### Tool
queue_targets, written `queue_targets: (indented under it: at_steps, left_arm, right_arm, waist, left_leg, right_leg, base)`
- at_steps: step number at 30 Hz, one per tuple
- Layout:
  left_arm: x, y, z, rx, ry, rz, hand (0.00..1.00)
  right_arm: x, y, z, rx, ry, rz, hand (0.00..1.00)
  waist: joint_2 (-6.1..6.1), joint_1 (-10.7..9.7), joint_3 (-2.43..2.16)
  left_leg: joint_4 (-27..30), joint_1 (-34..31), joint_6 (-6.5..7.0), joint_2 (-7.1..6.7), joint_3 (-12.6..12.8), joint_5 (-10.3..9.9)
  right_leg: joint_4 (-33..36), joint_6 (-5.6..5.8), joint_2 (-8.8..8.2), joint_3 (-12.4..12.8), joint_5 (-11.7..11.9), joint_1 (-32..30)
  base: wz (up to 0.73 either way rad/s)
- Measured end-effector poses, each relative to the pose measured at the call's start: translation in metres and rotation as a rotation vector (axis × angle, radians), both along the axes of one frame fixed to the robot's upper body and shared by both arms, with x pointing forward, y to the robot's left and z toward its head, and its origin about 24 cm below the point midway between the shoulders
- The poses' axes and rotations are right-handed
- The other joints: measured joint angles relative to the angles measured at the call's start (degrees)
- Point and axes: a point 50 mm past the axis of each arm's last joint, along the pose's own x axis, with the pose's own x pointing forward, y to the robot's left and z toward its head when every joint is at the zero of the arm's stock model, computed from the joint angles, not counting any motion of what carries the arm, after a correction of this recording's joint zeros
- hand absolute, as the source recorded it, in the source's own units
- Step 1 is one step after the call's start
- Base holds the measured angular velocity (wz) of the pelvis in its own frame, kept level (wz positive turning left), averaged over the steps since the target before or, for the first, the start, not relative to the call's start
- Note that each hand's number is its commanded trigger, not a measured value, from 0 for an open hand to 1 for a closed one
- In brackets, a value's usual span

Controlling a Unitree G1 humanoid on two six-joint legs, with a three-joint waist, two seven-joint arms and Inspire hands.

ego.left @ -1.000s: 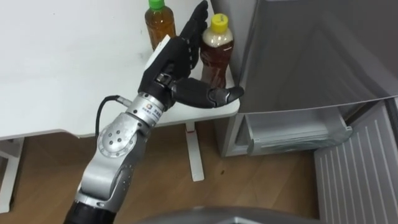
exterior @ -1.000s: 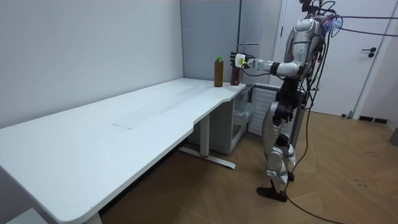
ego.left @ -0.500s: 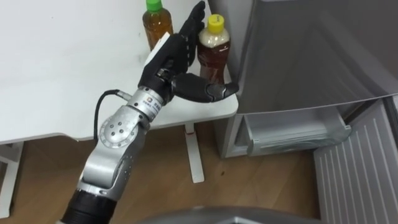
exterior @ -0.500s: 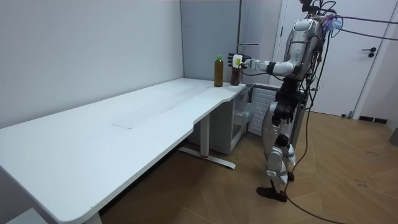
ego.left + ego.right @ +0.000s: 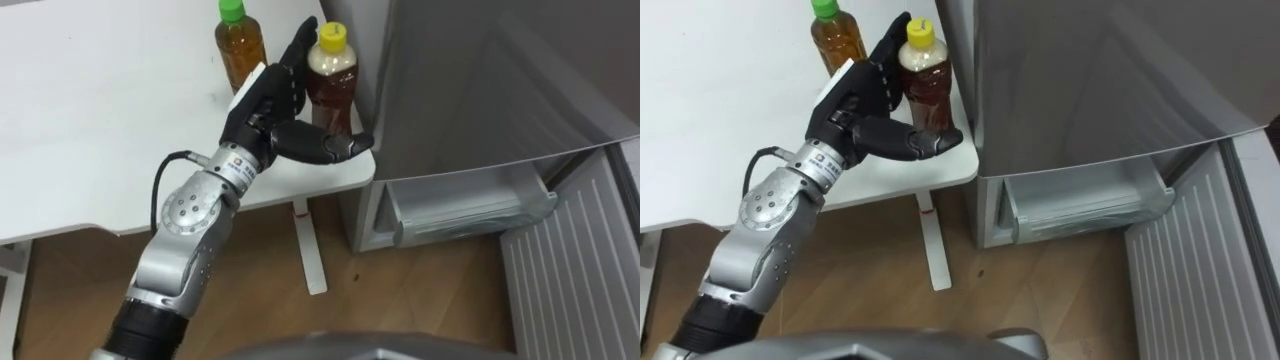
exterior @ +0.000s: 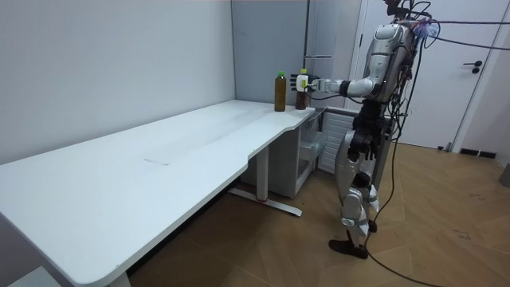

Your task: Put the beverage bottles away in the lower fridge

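Observation:
Two tea bottles stand on the far right corner of the white table [image 5: 100,130]: a yellow-capped bottle [image 5: 330,78] at the edge and a green-capped bottle [image 5: 240,50] to its left. My left hand [image 5: 272,100] is open against the yellow-capped bottle, with straight fingers along its left side and the thumb stretched across the front of its base. The right eye view has the same hand [image 5: 862,108] and yellow-capped bottle [image 5: 925,85]. In the room view I stand at the table's end, left hand [image 6: 307,81] at the bottles [image 6: 300,89].
The grey fridge [image 5: 480,80] stands right beside the table corner. Its lower compartment is open, showing a clear drawer [image 5: 465,205]. The ribbed lower door [image 5: 570,265] swings out at the right. Wooden floor lies below, with the table leg [image 5: 308,245] near the fridge.
My left hand has moved lower beside the yellow-capped bottle, its thumb now in front of the base. The view has shifted a little, and both bottles stand as before.

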Motion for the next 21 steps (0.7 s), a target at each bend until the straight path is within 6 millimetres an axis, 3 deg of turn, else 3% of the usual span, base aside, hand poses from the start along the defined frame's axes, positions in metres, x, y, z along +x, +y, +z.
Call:
queue_targets:
  at_steps: [14, 15, 16, 17, 18, 19, 21]
  left_arm:
    - [0.019, -0.002, 0.003, 0.014, -0.01, 0.014, 0.0]
    - [0.02, -0.002, 0.003, 0.015, -0.009, 0.014, 0.1]
    - [0.021, -0.002, 0.003, 0.017, -0.008, 0.015, 0.51]
    - [0.021, -0.002, 0.002, 0.017, -0.007, 0.015, 0.59]
    - [0.021, -0.002, 0.002, 0.017, -0.006, 0.015, 0.9]
    - [0.022, -0.002, 0.002, 0.016, -0.005, 0.015, 1.0]
    - [0.023, -0.002, 0.001, 0.017, 0.001, 0.017, 1.0]
  right_arm:
    - [0.0, 0.0, 0.0, 0.004, -0.001, -0.002, 0.0]
    - [0.0, 0.0, 0.0, 0.007, 0.001, -0.002, 0.0]
    - [0.0, 0.001, 0.0, 0.01, 0.002, -0.002, 0.0]
    - [0.0, 0.001, 0.0, 0.011, 0.003, -0.002, 0.0]
    - [0.0, 0.001, 0.0, 0.011, 0.003, -0.002, 0.0]
    - [0.0, 0.001, 0.0, 0.011, 0.003, -0.002, 0.0]
    - [0.0, 0.001, 0.0, 0.011, 0.003, -0.002, 0.0]
  waist:
    - [-0.09, -0.18, 0.05]
    - [-0.09, -0.18, 0.05]
    - [-0.1, -0.17, 0.05]
    - [-0.1, -0.17, 0.06]
    - [-0.12, -0.18, 0.07]
    - [-0.17, -0.18, 0.1]
    - [-0.23, -0.18, 0.11]
  left_leg:
    - [0.01, 0.05, 0.0, 0.09, 0.64, 0.0]
    - [0.01, 0.06, 0.0, 0.09, 0.68, 0.0]
    - [0.01, 0.08, 0.0, 0.1, 0.73, 0.0]
    - [0.01, 0.09, 0.0, 0.1, 0.75, 0.0]
    - [0.01, 0.1, 0.0, 0.1, 0.79, 0.0]
    - [0.01, 0.12, 0.0, 0.11, 0.8, 0.0]
    - [0.02, 0.12, 0.0, 0.11, 0.8, 0.0]
  right_leg:
    - [0.02, -0.02, 0.04, 0.24, 0.03, -0.08]
    - [0.02, -0.02, 0.05, 0.33, 0.03, -0.1]
    - [0.01, -0.02, 0.07, 0.43, 0.03, -0.11]
    - [0.01, -0.02, 0.07, 0.47, 0.03, -0.11]
    - [0.0, -0.02, 0.07, 0.5, 0.03, -0.12]
    - [0.0, -0.02, 0.07, 0.5, 0.03, -0.12]
    - [0.0, -0.03, 0.07, 0.5, 0.03, -0.11]
  base:
    - [0.0]
    - [0.0]
    - [0.0]
    - [0.0]
    - [0.0]
    - [0.0]
    - [0.0]
